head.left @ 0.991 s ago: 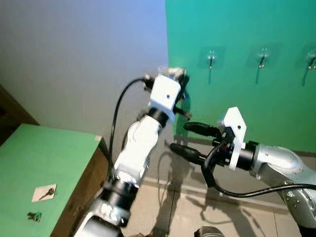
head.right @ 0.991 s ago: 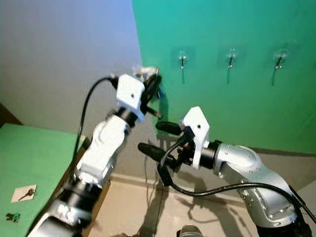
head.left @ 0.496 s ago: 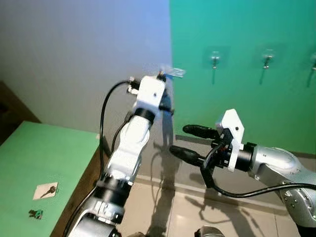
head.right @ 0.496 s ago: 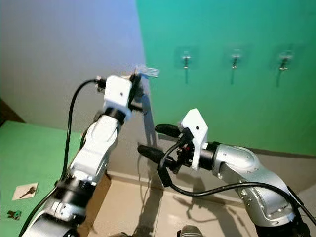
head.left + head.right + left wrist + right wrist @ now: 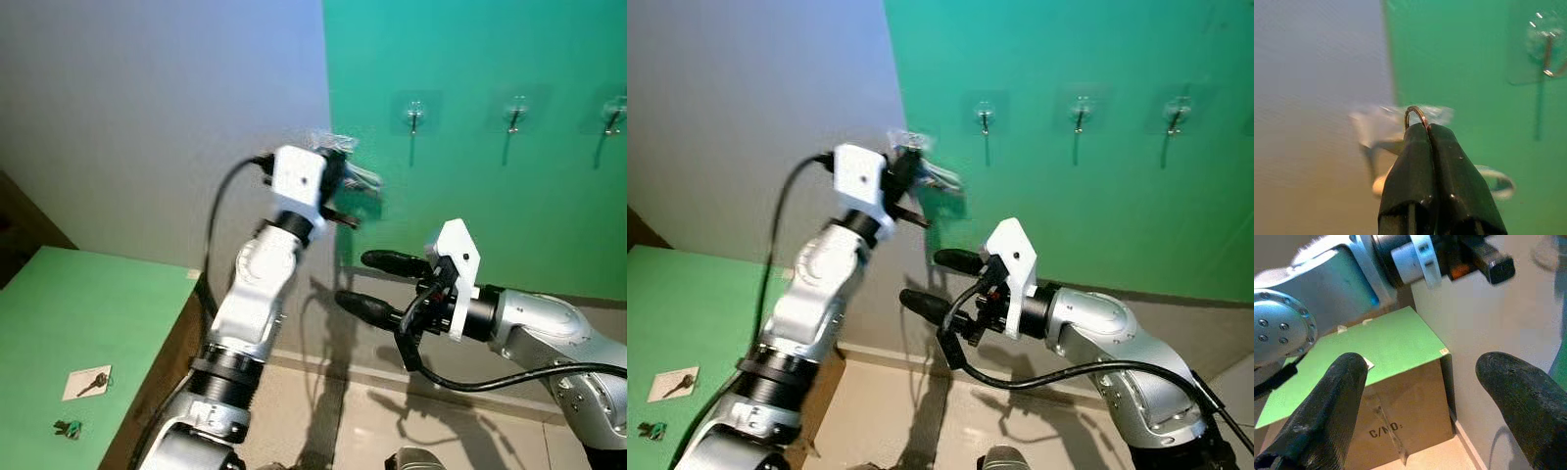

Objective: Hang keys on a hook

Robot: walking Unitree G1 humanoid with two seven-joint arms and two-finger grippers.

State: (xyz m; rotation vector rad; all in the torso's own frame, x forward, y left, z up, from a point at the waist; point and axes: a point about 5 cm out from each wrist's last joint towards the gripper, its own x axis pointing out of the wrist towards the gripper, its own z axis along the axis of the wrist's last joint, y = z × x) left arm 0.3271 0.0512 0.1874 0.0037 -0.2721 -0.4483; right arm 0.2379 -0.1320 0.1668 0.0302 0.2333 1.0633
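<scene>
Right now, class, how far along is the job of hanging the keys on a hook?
Done: the left gripper is shut on the key ring and raised near the green wall. In hand: carrying it toward the nearest hook. Left: looping it on; all three hooks look bare.

three hooks [image 5: 414, 113] sit in a row high on the wall [image 5: 470, 196], to the right of the corner edge. the left gripper [image 5: 1428, 128] is raised near that edge, left of the nearest hook, pinching a key ring [image 5: 1416, 116]. the right gripper [image 5: 377, 284] hangs lower, below the hooks. a box [image 5: 59, 333] stands at far left with keys [image 5: 95, 381] on top.
</scene>
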